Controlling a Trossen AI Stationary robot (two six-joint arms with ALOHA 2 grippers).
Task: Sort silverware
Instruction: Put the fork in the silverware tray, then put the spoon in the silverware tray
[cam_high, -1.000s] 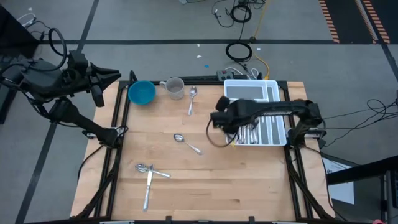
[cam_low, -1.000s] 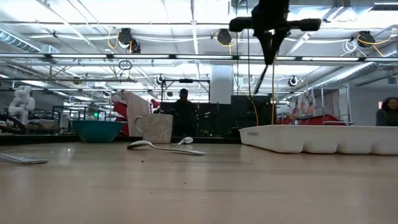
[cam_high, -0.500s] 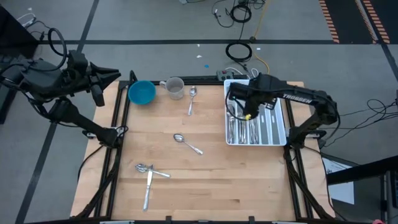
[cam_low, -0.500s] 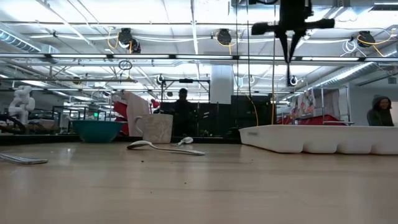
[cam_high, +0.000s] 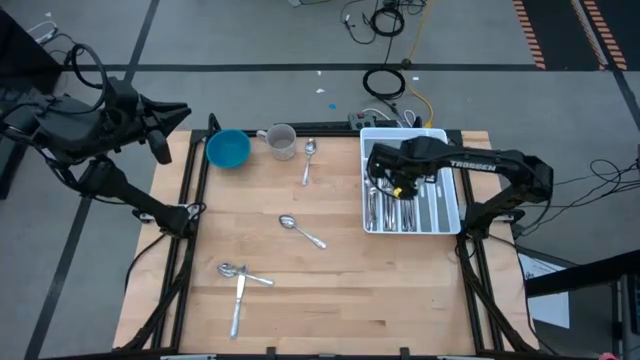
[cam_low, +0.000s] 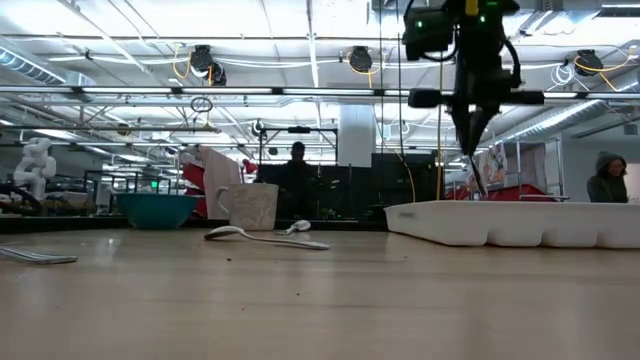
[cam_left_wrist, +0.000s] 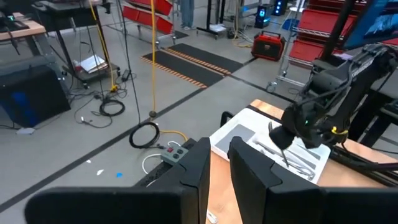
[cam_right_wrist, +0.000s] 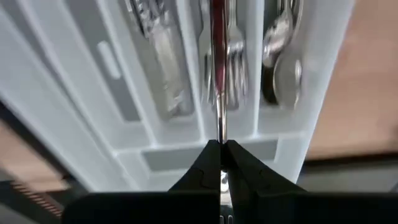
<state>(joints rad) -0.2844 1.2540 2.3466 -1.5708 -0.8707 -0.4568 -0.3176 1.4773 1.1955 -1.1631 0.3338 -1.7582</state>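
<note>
Above tray (cam_high: 448, 215), right end effector (cam_right_wrist: 221, 148) clamping fork (cam_right_wrist: 217, 68)

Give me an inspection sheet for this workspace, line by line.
Surface: wooden table, mostly bare.
Job's things: loose spoons, a knife crossing another utensil; sorted silverware in the white tray.
Clutter: blue bowl, mug.
Grippers: right gripper above the tray, jaws shut on a slim utensil; left gripper parked off the table's corner.
Cables: coils on the floor.
Surroundings: people behind.
</note>
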